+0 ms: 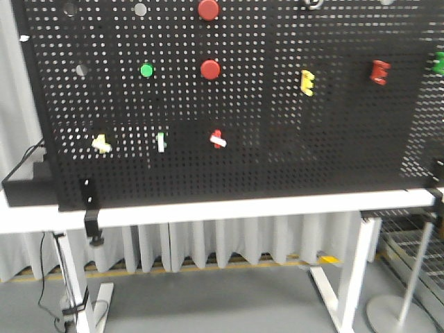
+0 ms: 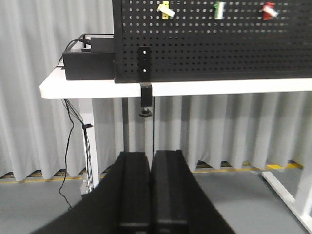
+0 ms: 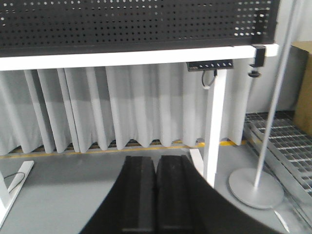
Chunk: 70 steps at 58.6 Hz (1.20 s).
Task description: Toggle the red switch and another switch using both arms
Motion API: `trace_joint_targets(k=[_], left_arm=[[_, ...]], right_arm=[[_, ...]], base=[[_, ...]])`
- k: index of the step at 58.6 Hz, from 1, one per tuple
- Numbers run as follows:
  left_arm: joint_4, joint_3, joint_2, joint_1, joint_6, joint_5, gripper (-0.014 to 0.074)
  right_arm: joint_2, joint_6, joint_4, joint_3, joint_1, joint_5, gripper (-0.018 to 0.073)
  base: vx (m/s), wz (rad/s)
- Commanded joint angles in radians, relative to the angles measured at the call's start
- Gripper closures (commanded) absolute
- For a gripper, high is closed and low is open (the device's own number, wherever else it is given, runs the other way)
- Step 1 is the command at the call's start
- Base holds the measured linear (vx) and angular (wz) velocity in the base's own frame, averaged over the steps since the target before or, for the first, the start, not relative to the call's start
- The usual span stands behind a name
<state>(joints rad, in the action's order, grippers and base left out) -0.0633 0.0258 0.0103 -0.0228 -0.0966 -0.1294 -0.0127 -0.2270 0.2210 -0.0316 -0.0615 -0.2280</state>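
Switches, small red white-tipped toggle (image 1: pixel 218 139) and small pale cream toggle (image 1: pixel 101 143), are mounted low on the black perforated panel (image 1: pixel 333 139); stiff, light levers are judged best nudged at the tip; left pincer (image 2: pixel 150 192) and right pincer (image 3: pixel 156 195) are pressed together.

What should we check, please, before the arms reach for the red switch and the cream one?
1. Red switch in sight on the pegboard: ok.
2. Cream switch in sight, left of the green-based toggle: ok.
3. Left end effector shut, away from the pegboard: ok.
4. Right end effector shut, away from the pegboard: ok.
5. Right wrist view shows a switch: not ok, only the pegboard's lower edge and the table.
6. Lever positions: cannot tell, too blurred.
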Motion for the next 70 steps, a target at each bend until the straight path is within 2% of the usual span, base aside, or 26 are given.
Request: trace_joint_targets(k=[1, 38, 70], left_arm=[[0.006, 0.019, 0.008, -0.001, -0.011, 0.073, 0.0594], [0.006, 0.019, 0.008, -0.001, -0.011, 0.073, 0.0594], [0.006, 0.019, 0.008, -0.001, -0.011, 0.073, 0.0594]], right_arm=[[-0.006, 0.009, 0.015, -0.005, 0.004, 0.082, 0.0566], [-0.006, 0.009, 0.015, -0.005, 0.004, 0.082, 0.0566], [-0.006, 0.009, 0.015, -0.005, 0.004, 0.084, 0.0566]], base=[[0.4, 0.09], [0.31, 0.07], [0.17, 0.02]])
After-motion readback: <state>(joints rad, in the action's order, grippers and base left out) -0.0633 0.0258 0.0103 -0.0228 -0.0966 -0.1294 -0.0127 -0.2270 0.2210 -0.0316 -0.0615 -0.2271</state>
